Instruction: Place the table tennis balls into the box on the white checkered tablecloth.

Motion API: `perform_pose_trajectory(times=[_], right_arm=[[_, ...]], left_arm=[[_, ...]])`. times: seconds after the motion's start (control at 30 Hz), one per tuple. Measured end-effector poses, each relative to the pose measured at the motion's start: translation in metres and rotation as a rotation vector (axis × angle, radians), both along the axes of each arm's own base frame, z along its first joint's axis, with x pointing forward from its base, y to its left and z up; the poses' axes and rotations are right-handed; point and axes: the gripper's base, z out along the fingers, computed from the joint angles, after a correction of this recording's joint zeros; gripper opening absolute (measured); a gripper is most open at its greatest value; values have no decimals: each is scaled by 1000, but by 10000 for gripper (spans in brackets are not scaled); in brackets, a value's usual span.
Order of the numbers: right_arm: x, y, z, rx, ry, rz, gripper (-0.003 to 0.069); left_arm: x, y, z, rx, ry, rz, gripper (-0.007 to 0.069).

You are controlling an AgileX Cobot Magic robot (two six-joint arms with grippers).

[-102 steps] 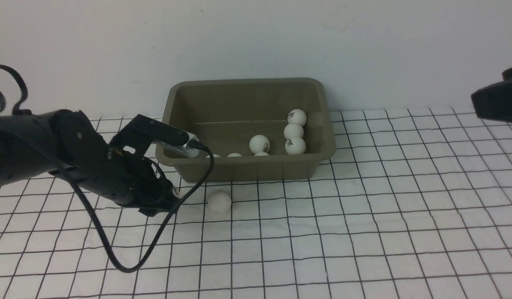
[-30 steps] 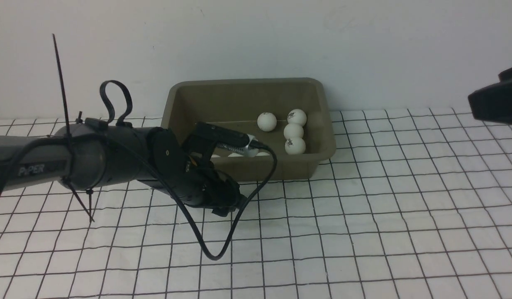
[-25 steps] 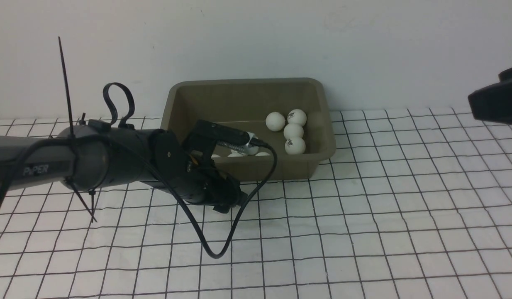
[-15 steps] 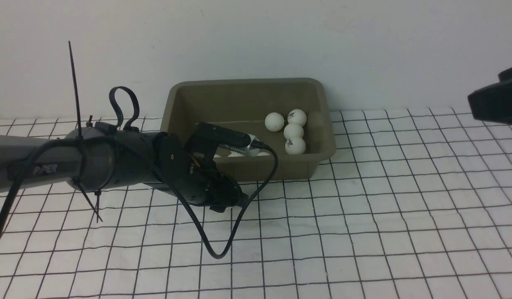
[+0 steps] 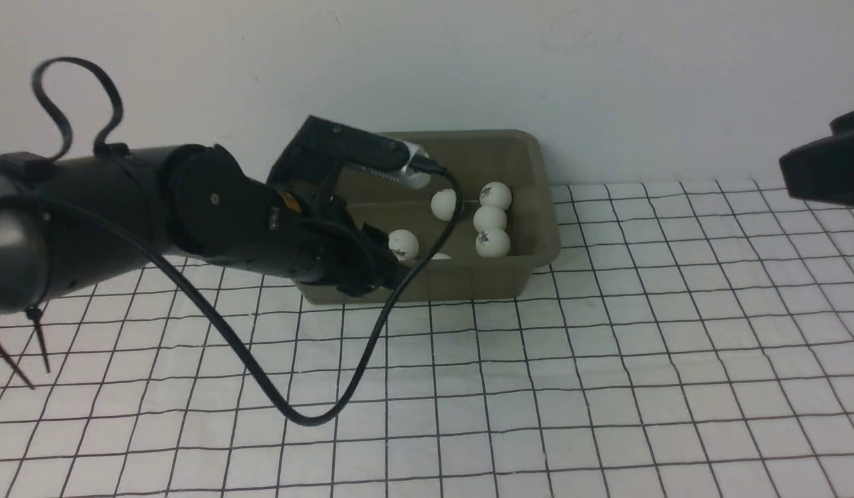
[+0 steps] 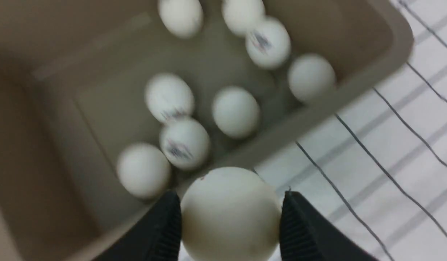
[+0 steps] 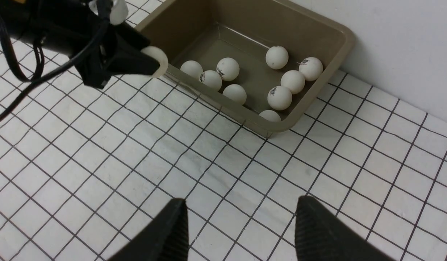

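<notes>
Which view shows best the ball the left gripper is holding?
The left wrist view: the held ball fills the gap between the fingers. The right wrist view shows it small, at the box rim. In the front view the arm hides it.

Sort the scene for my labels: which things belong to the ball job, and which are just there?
Job:
- held table tennis ball in left hand
- balls already in box
- box
- checkered tablecloth

Just there:
- right hand, open, empty
- black cable
</notes>
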Motion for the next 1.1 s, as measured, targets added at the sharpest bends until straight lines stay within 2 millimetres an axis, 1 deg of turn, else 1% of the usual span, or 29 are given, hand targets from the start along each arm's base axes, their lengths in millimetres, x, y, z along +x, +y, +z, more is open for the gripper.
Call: perform_pose_trajectory(times=[0.07, 0.13, 0.2, 0.27, 0.3, 0.4, 0.43, 0.47, 0.5, 0.57, 0.63, 0.73, 0.83, 0.9, 0.93, 1.0, 1.1], right_arm=[[0, 0, 0, -1, 0, 0, 370], [0, 0, 0, -1, 0, 0, 370], [0, 0, 0, 1, -6, -1, 370], [1, 0, 1, -2, -18, 0, 370], [1, 0, 1, -5, -25, 2, 370], [2, 0, 2, -14, -38, 10, 370], [2, 0, 2, -16, -40, 11, 370], [2, 0, 2, -21, -42, 12, 370], [1, -1, 3, -27, -53, 12, 370], [-5, -5, 7, -53, -96, -4, 370], [-19, -11, 15, -80, -165, -29, 370], [-46, -21, 28, -101, -265, -81, 370], [-74, -30, 36, -93, -350, -128, 370], [-100, -35, 37, -61, -421, -146, 370], [-110, -36, 34, -44, -443, -147, 370], [-130, -37, 16, -6, -474, -143, 370], [-136, -38, -27, 7, -466, -149, 370]], left_arm=[[9, 7, 2, 18, -81, 12, 313], [20, 15, -2, 46, -124, 26, 313], [33, 22, -13, 90, -153, 30, 313], [50, 28, -29, 154, -172, 14, 313], [55, 29, -34, 179, -173, 1, 315], [68, 28, -52, 222, -155, -27, 364], [72, 27, -52, 219, -156, -29, 396], [74, 26, -49, 206, -154, -22, 424], [74, 25, -46, 197, -152, -20, 435], [70, 25, -20, 147, -183, -4, 451], [62, 27, 3, 126, -214, -5, 451], [47, 31, 39, 100, -275, -9, 447], [35, 34, 58, 87, -300, -17, 435], [29, 36, 67, 82, -308, -23, 426], [27, 36, 69, 80, -309, -25, 426], [26, 37, 71, 79, -310, -27, 426], [25, 37, 71, 79, -309, -27, 426]])
